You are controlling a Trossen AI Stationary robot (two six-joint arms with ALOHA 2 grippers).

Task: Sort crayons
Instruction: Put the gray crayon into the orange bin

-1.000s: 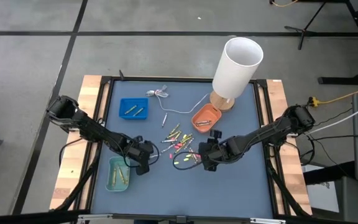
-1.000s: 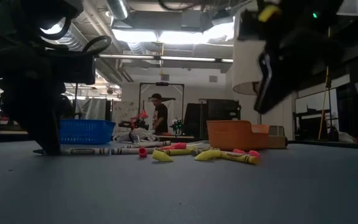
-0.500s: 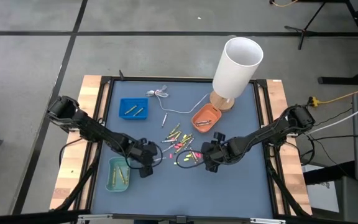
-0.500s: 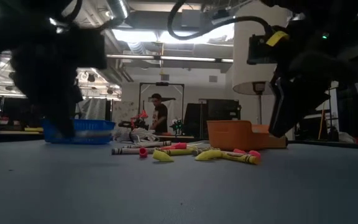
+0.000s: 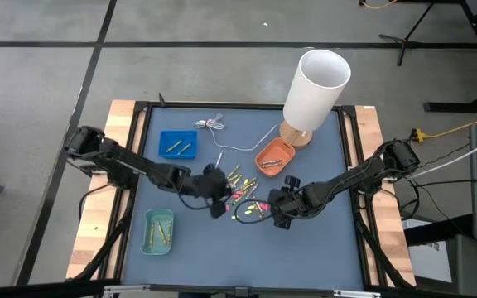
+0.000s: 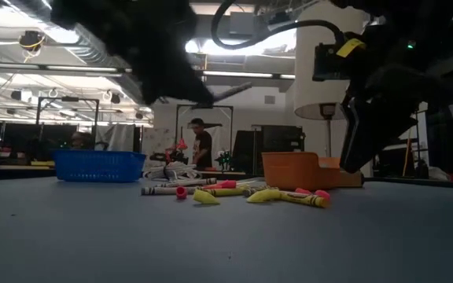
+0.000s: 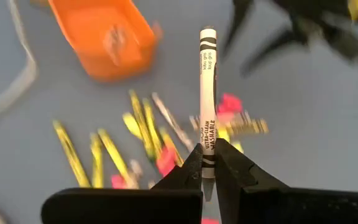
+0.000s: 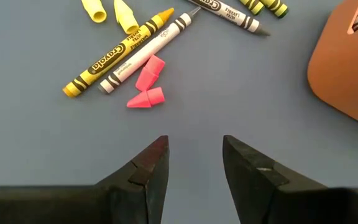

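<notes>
Many crayons [image 5: 240,189] lie scattered on the blue-grey mat at the table's middle; the low view shows them [image 6: 234,191] flat on the mat. My left gripper [image 5: 220,195] hovers just left of this pile, shut on a white-wrapped crayon [image 7: 207,81]. In the low view the left arm is only a dark blur overhead. My right gripper [image 5: 265,212] stands open just right of the pile. Its fingers [image 8: 194,162] are over bare mat, near two pink eraser caps [image 8: 148,84]. My left gripper pinches the white crayon near its one end [image 7: 207,163] between its two fingertips. The fingers slant downward from the table's left, and the crayon runs on straight ahead of them. The crayon is lifted clear, above the scattered crayons.
A blue tray [image 5: 177,146] at the far left, a green tray [image 5: 158,231] at the near left and an orange tray [image 5: 274,156] right of the pile each hold crayons. A tall white cylinder [image 5: 315,91] on a wooden base stands at the far right. A thin white cable [image 5: 222,132] lies beside it.
My left gripper, shut throughout, has risen from the mat beside the green tray and swung toward the table's right and far side, tipping closer to level. It has lifted the white crayon off the mat. My right gripper has sunk a little toward the mat.
</notes>
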